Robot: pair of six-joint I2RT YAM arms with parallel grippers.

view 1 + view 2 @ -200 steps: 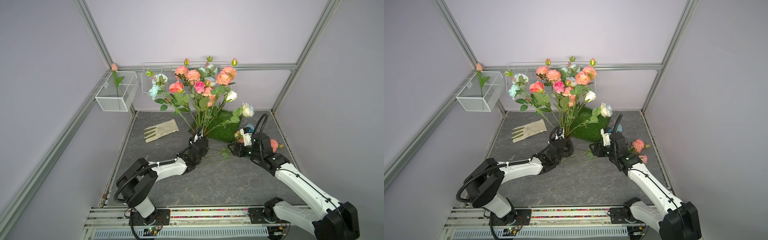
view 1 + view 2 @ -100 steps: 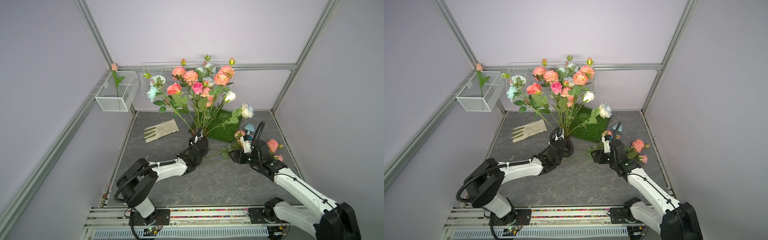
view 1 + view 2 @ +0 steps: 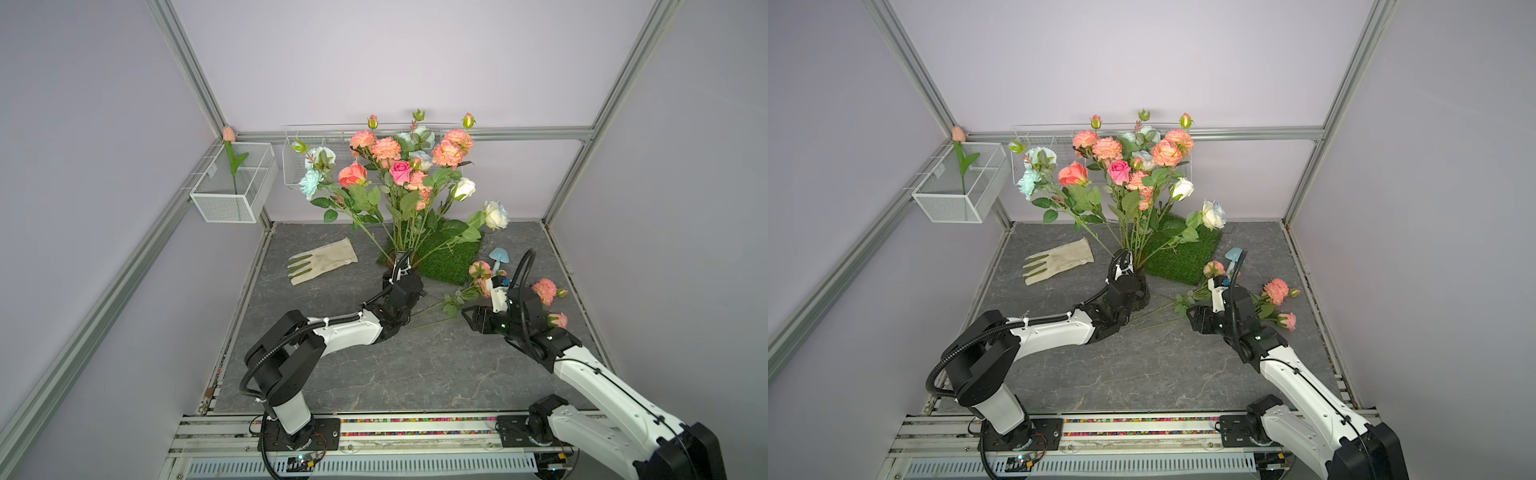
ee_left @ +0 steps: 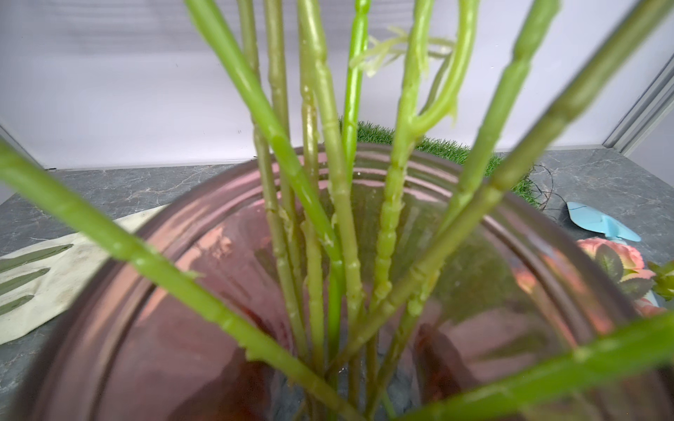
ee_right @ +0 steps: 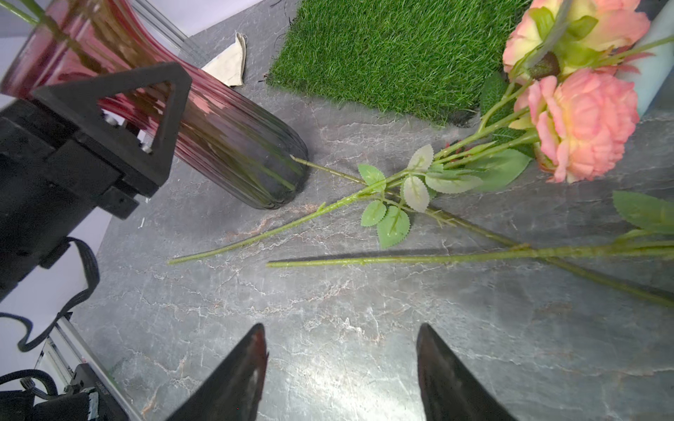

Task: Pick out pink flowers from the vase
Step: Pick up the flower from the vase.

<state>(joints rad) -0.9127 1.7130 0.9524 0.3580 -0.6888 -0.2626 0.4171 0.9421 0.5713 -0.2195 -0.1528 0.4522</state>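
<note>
Top views: small dark purple ribbed glass vase [image 3: 1144, 293], mostly hidden behind left gripper [image 3: 1133, 286]; ruffled salmon-pink flowers [image 3: 386, 149] stand in it.
Left wrist: green plastic stems [image 4: 339, 218] inside the vase rim; blooms cut off, fingers unseen.
Right wrist: left gripper clamped on the vase neck; right gripper [image 5: 341, 350] tips apart, empty; loose pink sprays [image 5: 583, 127] lie on grey marbled table [image 5: 328, 310], partly cut off.

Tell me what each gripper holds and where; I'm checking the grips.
Left gripper clamps the vase by its neck. Right gripper is open, holding nothing.
</note>
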